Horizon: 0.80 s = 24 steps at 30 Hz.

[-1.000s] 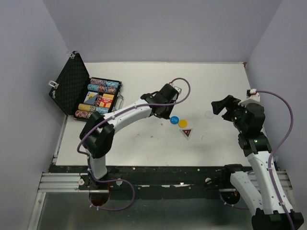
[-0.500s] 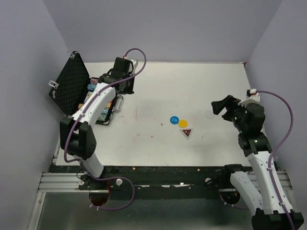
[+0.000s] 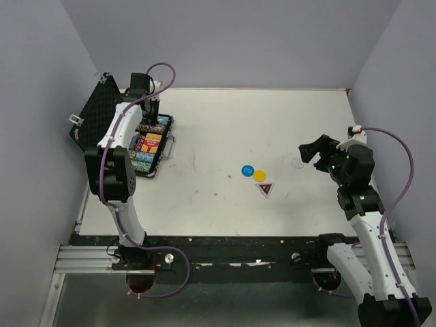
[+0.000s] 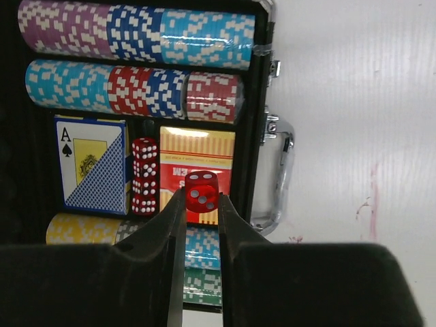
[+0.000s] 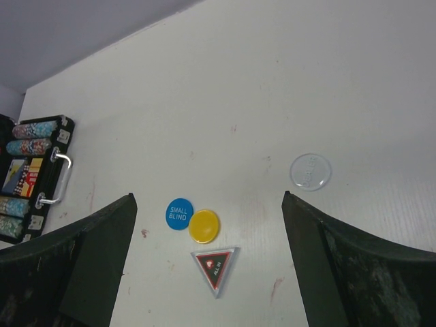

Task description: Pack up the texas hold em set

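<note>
A red die (image 4: 202,191), small, hard and judged light yet slip-prone, is pinched across opposite faces by the left end effector (image 4: 201,203) over the open case (image 3: 101,126) at upper left; the right end effector (image 3: 310,150) is spread.

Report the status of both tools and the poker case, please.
Left tool shut on red die, above open case. Right tool open, empty. Blue disc, yellow disc, clear disc, triangle token loose on table. Nothing in the way.

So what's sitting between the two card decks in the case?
A column of red dice, between the blue deck and the red-and-yellow deck; the left wrist view shows it.
</note>
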Tool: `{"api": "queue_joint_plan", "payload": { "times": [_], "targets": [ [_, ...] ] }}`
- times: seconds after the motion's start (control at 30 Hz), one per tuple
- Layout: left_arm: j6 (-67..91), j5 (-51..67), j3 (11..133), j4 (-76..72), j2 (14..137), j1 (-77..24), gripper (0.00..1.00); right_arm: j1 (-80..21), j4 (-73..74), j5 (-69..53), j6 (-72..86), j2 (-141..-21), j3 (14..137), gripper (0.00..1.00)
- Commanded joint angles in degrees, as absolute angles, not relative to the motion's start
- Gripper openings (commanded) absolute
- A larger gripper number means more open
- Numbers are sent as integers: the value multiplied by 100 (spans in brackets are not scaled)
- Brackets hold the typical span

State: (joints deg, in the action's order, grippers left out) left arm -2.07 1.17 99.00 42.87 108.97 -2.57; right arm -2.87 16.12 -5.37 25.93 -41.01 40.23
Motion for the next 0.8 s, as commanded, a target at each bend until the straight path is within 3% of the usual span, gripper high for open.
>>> {"api": "queue_joint_plan", "payload": {
  "times": [0.0,0.77],
  "targets": [
    [-475,272,10230,4535,11144,147,21,-255,1564,-668,2514,-4061,4069,95],
    [-404,316,11504,5018,12656,545,23,-255,1591,-624,2505,-4105,4069,95]
  ]
}}
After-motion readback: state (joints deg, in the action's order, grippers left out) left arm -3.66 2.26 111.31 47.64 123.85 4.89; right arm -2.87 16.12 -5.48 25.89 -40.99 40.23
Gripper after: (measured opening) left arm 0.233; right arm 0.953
